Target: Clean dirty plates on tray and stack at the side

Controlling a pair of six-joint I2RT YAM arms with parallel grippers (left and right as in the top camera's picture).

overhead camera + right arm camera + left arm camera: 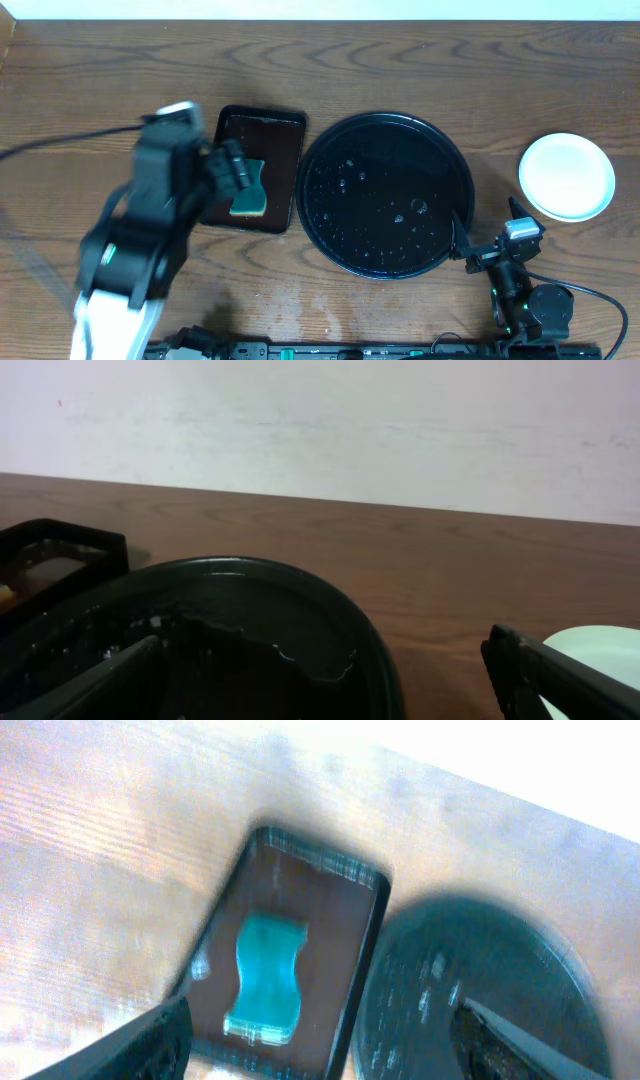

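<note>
A brown wooden bench [420,60] runs up to a white wall [320,430]. The tray [385,195], wet with droplets, lies to the left of the right tool [320,680], whose fingers are spread wide. The right arm [525,300] is folded low at the bench's near edge. The left arm [150,230] reaches forward, blurred, its tool [320,1035] spread and pointing down over a small rectangular tray [280,130]. A plate sits on the bench, ahead and to the right of the right tool. A teal sponge [265,975] lies in the rectangular tray, below the left tool.

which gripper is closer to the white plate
Right. The right gripper sits beside the white plate, at the round tray; the left gripper is beyond that tray, above the sponge.
</note>
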